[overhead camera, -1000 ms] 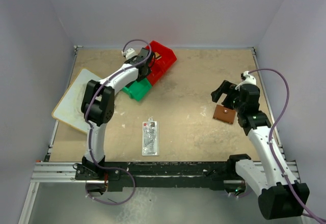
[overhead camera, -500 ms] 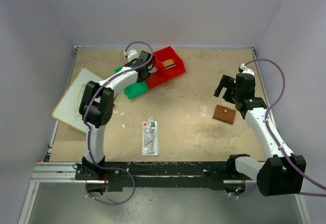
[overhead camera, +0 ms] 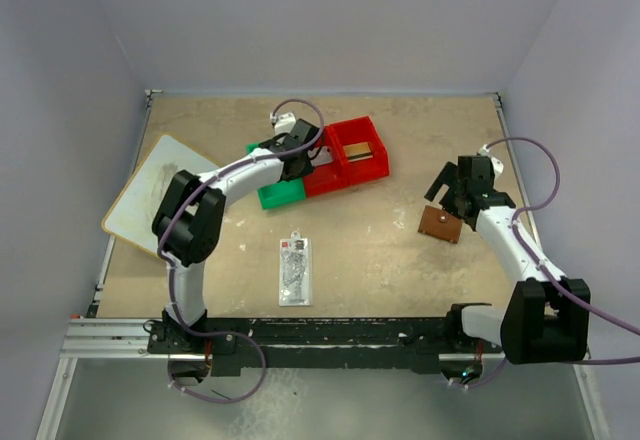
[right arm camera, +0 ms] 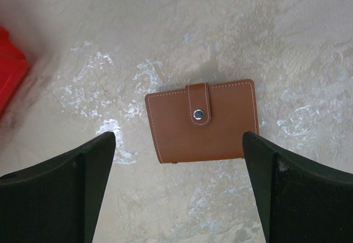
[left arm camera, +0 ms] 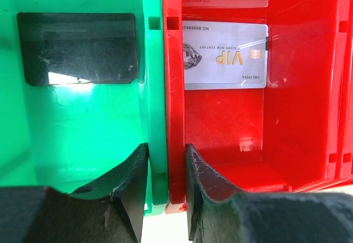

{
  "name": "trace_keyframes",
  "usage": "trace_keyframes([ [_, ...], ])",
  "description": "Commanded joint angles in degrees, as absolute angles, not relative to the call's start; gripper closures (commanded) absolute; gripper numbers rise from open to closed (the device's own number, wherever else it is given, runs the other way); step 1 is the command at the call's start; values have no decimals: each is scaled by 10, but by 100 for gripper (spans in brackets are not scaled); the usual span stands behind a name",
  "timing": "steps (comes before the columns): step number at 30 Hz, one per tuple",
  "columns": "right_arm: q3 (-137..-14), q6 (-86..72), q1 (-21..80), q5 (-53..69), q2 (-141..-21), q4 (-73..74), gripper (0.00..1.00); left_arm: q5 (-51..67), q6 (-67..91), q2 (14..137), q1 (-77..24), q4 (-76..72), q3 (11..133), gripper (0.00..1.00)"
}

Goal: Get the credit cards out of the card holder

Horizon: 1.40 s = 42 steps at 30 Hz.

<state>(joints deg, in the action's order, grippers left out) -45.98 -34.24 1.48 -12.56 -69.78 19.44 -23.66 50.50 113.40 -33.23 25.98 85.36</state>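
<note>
As left gripper point(left arm camera: 165, 193) clamps red and green bins point(left arm camera: 157, 88), they sit farther right.
Right gripper point(right arm camera: 177, 138), spread wide, hangs over unmoved card holder point(right arm camera: 201, 121).

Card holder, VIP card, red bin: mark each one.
Card holder point(right arm camera: 201, 130): right wrist view, brown front below the stud.
VIP card point(left arm camera: 225, 55): left wrist view, middle of its pale face.
Red bin point(left arm camera: 220, 122): left wrist view, bare floor below the card.

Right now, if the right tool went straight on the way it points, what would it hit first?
Probably the closed brown card holder, lying on the table straight ahead of the open right tool. Depth is unclear.
</note>
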Motion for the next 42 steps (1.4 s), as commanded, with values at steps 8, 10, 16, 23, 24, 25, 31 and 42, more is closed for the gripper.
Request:
trace_keyframes([
  [8, -437, -387, 4, -181, -715, 186, 0, -173, 428, 1097, -378, 312, 803, 81],
  [10, -442, -367, -3, -167, -727, 179, 0, -172, 419, 1094, -380, 318, 801, 80],
  [16, -460, -272, -5, -6, -719, 122, 3, -132, 407, 1086, -380, 318, 811, 77],
  [23, -451, -263, -4, 95, -678, 112, 2, -116, 377, 1122, -378, 432, 917, 90],
  [24, -456, -258, -4, 102, -678, 119, 2, -111, 372, 1127, -378, 446, 930, 91],
  [25, -459, -254, -5, 104, -678, 126, 2, -101, 366, 1135, -377, 462, 945, 93],
  [31, -473, -232, -4, 97, -660, 157, 2, -47, 353, 1157, -348, 540, 1047, 99],
  [42, -470, -228, -4, 108, -645, 164, 2, 26, 355, 1167, -312, 564, 1101, 100],
])
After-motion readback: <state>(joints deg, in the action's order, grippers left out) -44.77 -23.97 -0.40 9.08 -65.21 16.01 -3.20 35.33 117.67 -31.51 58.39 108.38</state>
